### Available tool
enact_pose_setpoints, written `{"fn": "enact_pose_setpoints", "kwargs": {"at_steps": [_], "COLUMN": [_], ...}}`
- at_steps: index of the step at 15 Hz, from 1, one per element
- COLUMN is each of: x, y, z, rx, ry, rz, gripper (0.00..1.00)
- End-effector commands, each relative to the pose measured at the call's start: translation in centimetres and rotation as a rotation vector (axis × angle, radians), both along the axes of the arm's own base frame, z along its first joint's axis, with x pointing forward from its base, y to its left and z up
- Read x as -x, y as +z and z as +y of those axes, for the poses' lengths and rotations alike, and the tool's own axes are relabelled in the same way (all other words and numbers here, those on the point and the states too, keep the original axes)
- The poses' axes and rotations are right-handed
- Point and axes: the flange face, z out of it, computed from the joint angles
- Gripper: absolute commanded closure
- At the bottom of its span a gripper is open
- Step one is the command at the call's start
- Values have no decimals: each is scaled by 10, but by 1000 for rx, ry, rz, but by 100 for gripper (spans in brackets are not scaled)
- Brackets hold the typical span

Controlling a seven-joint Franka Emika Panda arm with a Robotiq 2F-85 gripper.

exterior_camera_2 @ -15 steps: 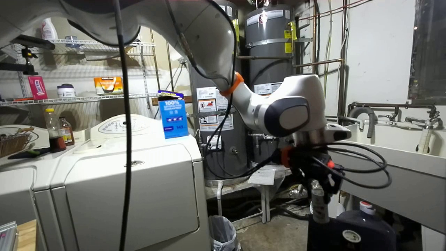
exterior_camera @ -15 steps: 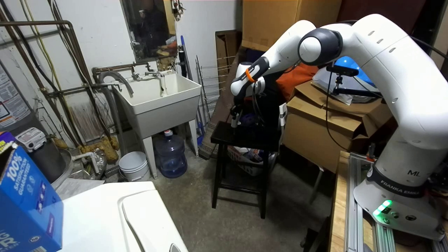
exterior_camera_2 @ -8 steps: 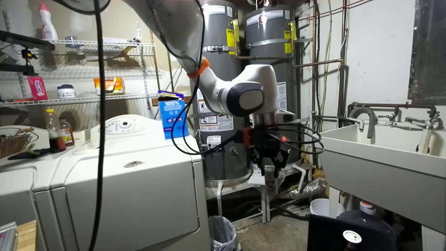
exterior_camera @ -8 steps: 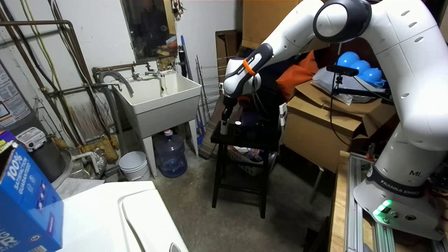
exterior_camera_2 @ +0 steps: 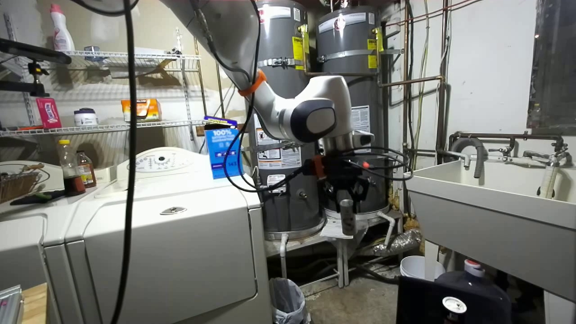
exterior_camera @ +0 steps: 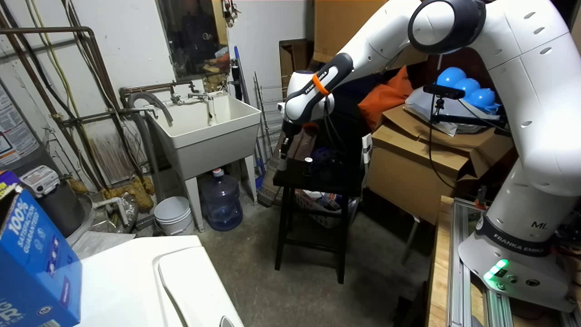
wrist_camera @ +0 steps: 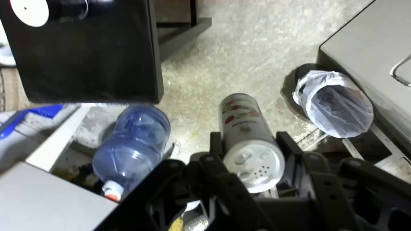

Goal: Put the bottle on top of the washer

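Observation:
The bottle is a pale cylinder with a white perforated cap and red fruit prints, clearest in the wrist view (wrist_camera: 239, 123). My gripper (wrist_camera: 250, 144) is shut on it, one finger on each side near the cap. In both exterior views the bottle (exterior_camera: 283, 162) (exterior_camera_2: 347, 218) hangs below the gripper (exterior_camera: 286, 144) (exterior_camera_2: 345, 195), slightly tilted. In an exterior view it is in the air, between the washer and the sink. The white washer (exterior_camera: 127, 272) (exterior_camera_2: 166, 229) stands apart from it, with a blue box (exterior_camera: 38, 259) (exterior_camera_2: 225, 153) on its top.
A black stool (exterior_camera: 327, 179) holds another white-capped container (exterior_camera: 308, 166). A white utility sink (exterior_camera: 218, 131), a blue water jug (exterior_camera: 222, 202), water heaters (exterior_camera_2: 288, 198) and a lined bin (exterior_camera_2: 288, 299) stand around. Loose cables (exterior_camera_2: 288, 177) loop around the wrist.
The arm has risen from over the stool and carried the bottle toward the washer side. Most of this motion is in the earlier half second. The white-capped container on the stool now shows.

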Motion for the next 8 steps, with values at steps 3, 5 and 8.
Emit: {"fn": "enact_pose_setpoints", "kwargs": {"at_steps": [3,5,8], "x": [-63,-76,-85], "y": [67,89,112], "z": [133,193,279], "rx": [34,6,-47], "ry": [279,382,539], "rz": [-125,-166,-222], "gripper": [80,80,80]}}
